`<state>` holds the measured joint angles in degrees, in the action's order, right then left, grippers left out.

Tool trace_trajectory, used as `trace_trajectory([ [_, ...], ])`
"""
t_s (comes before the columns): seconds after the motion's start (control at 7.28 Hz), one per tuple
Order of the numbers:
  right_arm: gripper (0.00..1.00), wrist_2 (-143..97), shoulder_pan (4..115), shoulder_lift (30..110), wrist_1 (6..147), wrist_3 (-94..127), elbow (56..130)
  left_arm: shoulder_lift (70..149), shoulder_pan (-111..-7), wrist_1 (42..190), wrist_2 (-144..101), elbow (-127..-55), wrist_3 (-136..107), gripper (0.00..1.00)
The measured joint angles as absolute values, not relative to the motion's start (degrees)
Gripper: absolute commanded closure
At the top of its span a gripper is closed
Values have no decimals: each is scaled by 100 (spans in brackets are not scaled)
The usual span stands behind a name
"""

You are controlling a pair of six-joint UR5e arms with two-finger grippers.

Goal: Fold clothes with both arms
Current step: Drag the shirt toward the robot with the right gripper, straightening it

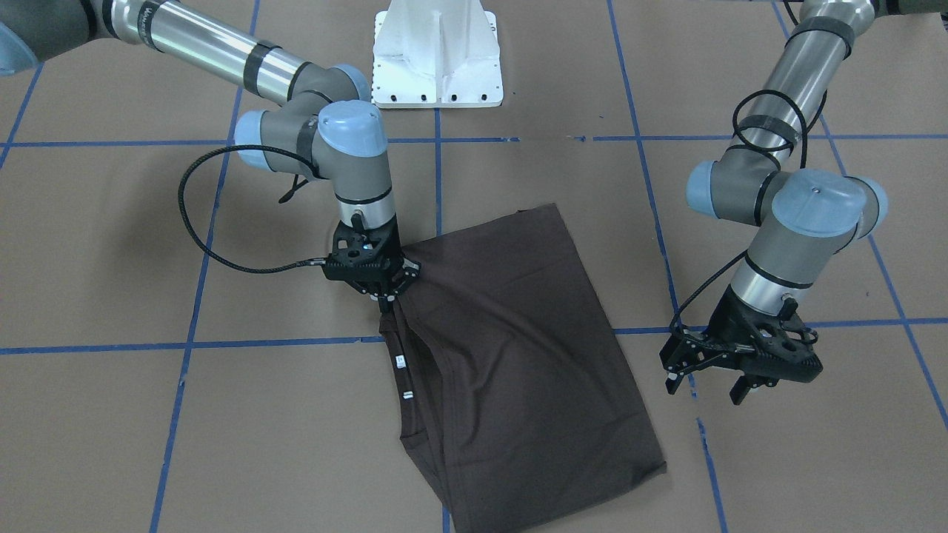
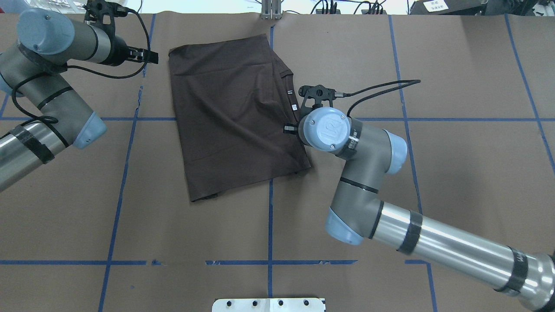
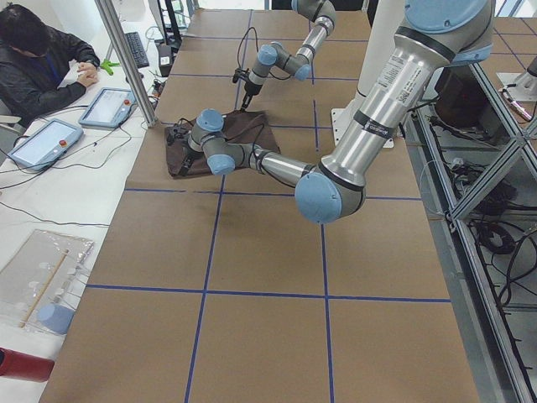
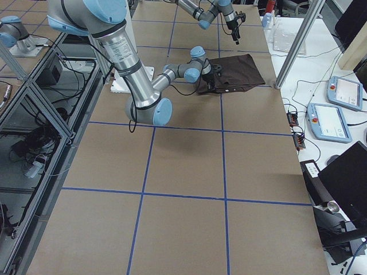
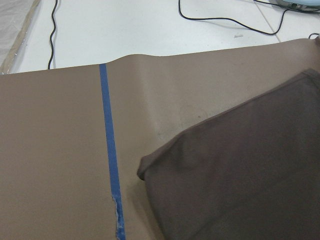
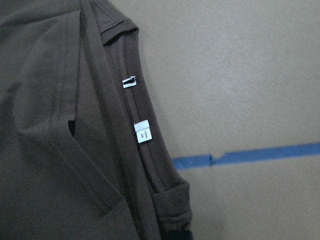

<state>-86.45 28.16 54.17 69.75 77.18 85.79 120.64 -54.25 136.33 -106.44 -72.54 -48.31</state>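
Note:
The dark brown T-shirt [image 1: 511, 355] lies folded into a rough rectangle on the brown table, also in the overhead view [image 2: 230, 117]. Its ribbed collar with white neck tags [image 6: 142, 131] runs along the edge on my right arm's side. My right gripper [image 1: 385, 296] points down at that collar edge and is shut on the cloth, which tents up towards it. In the overhead view the wrist hides most of that gripper [image 2: 288, 128]. My left gripper [image 1: 705, 391] is open and empty, held just off the shirt's far corner [image 5: 150, 167]; it also shows in the overhead view [image 2: 149, 56].
The white pedestal base [image 1: 437, 59] stands at the robot's side of the table. Blue tape lines [image 2: 269, 216] grid the brown paper. Beyond the far table edge are an aluminium post [image 3: 126, 59], control tablets [image 3: 105, 105] and a seated operator [image 3: 42, 59].

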Motion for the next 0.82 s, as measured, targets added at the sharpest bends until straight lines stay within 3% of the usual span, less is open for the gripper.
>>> trace_trajectory([
  [0.27, 100, -8279, 2355, 6353, 6976, 7829, 9616, 11975, -5413, 13626, -10644, -7366, -4842, 0],
  [0.41, 56, -8179, 2197, 6766, 6973, 7853, 10023, 11967, -5409, 13624, -10645, -7377, -4845, 0],
  [0.55, 1, -8131, 2097, 7092, 6965, 7859, 10315, 11964, -5407, 13625, -10649, -7380, -4848, 0],
  [0.82, 0, -8122, 2030, 7275, 6937, 7763, 10519, 11962, -5406, 13625, -10652, -7383, -4849, 0],
])
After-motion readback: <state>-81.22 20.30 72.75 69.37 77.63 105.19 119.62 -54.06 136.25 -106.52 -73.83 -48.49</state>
